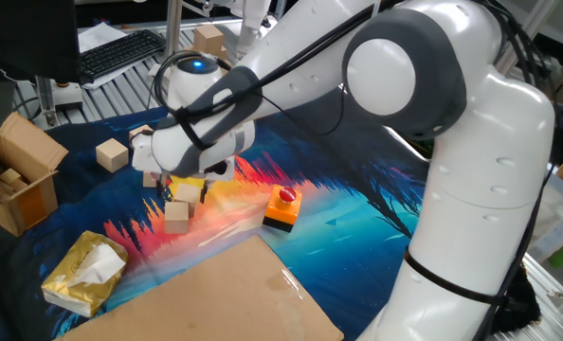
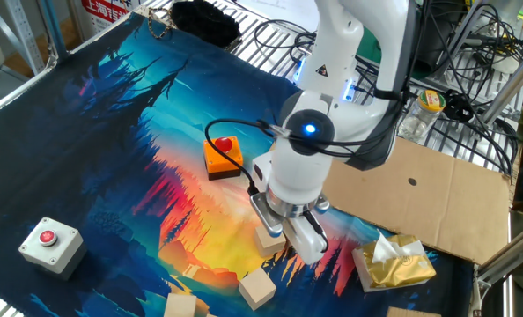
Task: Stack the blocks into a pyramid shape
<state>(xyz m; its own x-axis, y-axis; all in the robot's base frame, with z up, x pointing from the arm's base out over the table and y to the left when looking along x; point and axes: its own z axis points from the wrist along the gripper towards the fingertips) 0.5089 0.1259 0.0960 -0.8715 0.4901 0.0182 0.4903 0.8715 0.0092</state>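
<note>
An orange-and-black block with a red button (image 1: 282, 208) was set on the colourful mat (image 2: 112, 132). A grey button box (image 2: 48, 244) was placed near the mat's edge. A gold tissue pack (image 1: 84, 272) was laid beside a flat cardboard sheet (image 1: 215, 294). An open cardboard box (image 1: 16, 180) and a keyboard (image 1: 120, 52) were seen nearby.

Your arm (image 1: 471, 180) is glossy white, built from rounded, tube-like links, with dark grey rings and a big grey round cap at the joints. You can see a blue light glowing on the wrist housing (image 2: 309, 129) in both fixed views. A thin black cable (image 2: 235, 128) loops out from the wrist and runs along the links. The far upright link carries a small dark triangular mark (image 2: 320, 69). Your gripper (image 2: 288, 236) has a pale grey body with dark fingers.
</note>
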